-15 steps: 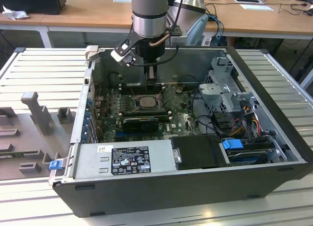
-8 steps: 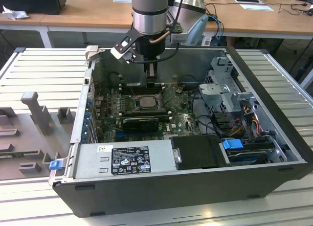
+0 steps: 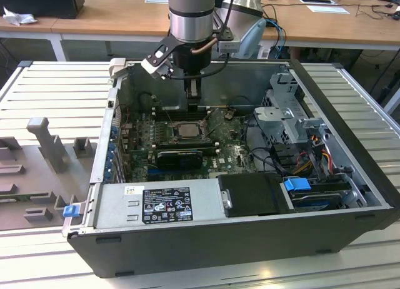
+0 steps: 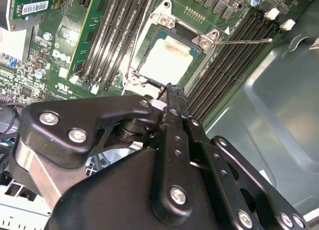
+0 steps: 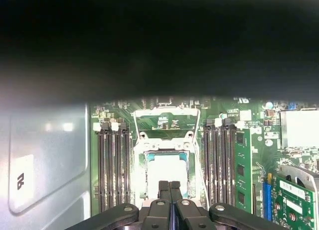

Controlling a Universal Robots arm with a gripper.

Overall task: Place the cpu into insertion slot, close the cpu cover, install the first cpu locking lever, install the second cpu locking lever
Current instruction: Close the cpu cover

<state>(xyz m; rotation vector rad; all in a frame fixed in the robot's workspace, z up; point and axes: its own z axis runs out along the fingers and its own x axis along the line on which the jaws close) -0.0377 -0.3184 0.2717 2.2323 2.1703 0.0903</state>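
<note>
The cpu (image 4: 167, 58) (image 5: 164, 174) lies flat in the insertion slot (image 3: 185, 130) on the green board, its pale metal top showing. A grey metal frame, the cpu cover (image 4: 185, 28), rims the chip; I cannot tell whether it is fully down. One thin wire locking lever (image 4: 244, 41) sticks out from a socket corner over the black memory slots. My gripper (image 3: 194, 101) (image 4: 172, 93) (image 5: 169, 186) hangs just above the socket's edge, shut with nothing between its black fingers.
The board sits deep inside an open computer case (image 3: 350, 195). Long black memory slots (image 5: 112, 165) flank the socket on both sides. A power supply (image 3: 162, 204) and drive cages (image 3: 294, 123) crowd the near and right sides. The case wall (image 4: 279, 115) is close to the gripper.
</note>
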